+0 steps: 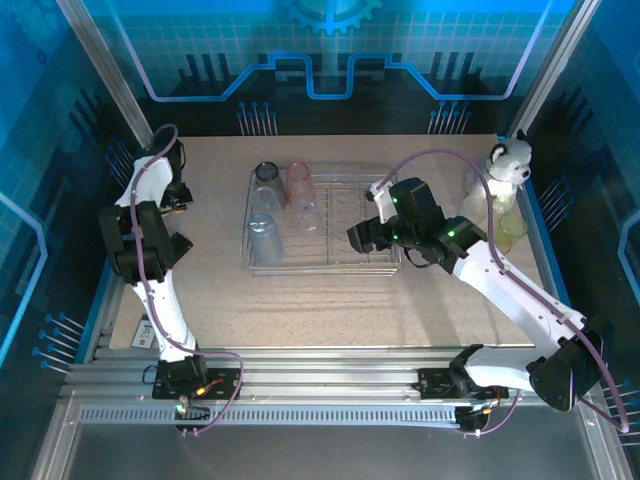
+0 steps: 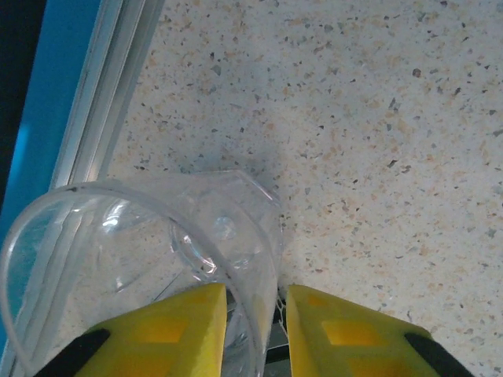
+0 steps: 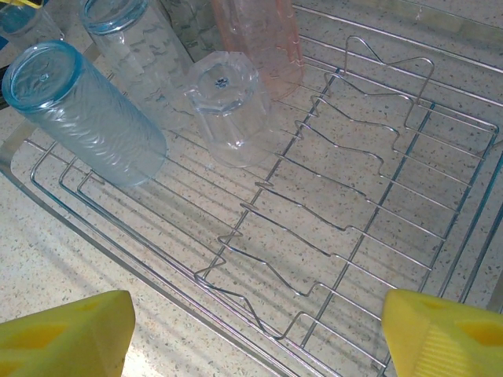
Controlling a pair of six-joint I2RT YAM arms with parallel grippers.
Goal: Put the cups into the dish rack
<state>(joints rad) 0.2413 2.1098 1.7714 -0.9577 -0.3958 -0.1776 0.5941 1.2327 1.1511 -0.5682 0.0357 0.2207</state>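
My left gripper (image 2: 256, 302) is at the table's left edge (image 1: 181, 199), closing on the wall of a clear cup (image 2: 149, 251). One yellow finger is inside the rim and one outside, and the cup's mouth faces the camera. The silver wire dish rack (image 1: 345, 262) sits mid-table and holds a smoky grey cup (image 1: 266, 174), a pink cup (image 1: 299, 180), a pale blue cup (image 1: 266, 240) and clear cups (image 1: 308, 215). My right gripper (image 1: 362, 236) hovers open over the rack's right half, above the plate dividers (image 3: 314, 204), with nothing between its fingers (image 3: 63, 338). The blue cup (image 3: 82, 118) lies to its left.
A grey-white plush animal (image 1: 510, 160) stands at the back right. Beside it are a clear cup (image 1: 477, 205) and a yellow-green cup (image 1: 511, 229). An aluminium rail (image 2: 102, 94) runs along the table's left edge, right by the cup at my left gripper.
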